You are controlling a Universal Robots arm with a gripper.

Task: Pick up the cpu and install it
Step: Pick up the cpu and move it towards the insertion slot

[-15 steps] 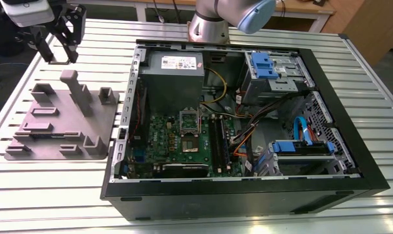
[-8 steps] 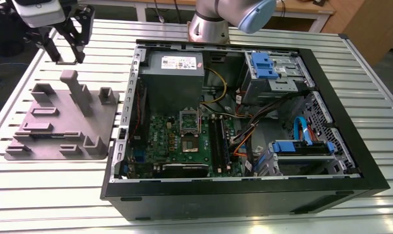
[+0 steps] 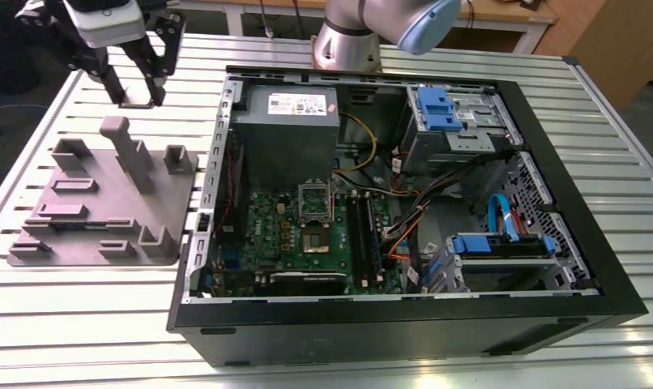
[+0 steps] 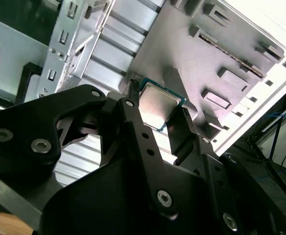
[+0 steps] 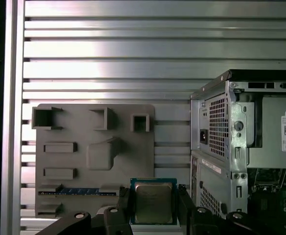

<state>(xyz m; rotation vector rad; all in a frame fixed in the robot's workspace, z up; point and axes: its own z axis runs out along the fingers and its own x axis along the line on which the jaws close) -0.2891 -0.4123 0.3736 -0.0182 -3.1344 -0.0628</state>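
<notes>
Gripper (image 3: 138, 99) clamped on the cpu (image 5: 153, 200), chip held flat over a corner of the slatted table (image 3: 89, 324) at the exterior view's left, just past the grey holder plate (image 3: 100, 212), the motherboard socket (image 3: 313, 220) lying well apart inside the open computer case (image 3: 413, 331).

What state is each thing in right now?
cpu, held off the table
gripper, shut on the cpu
case, on its side, open
socket, looks open and empty
tray, flat on the table, memory stick in one slot
</notes>
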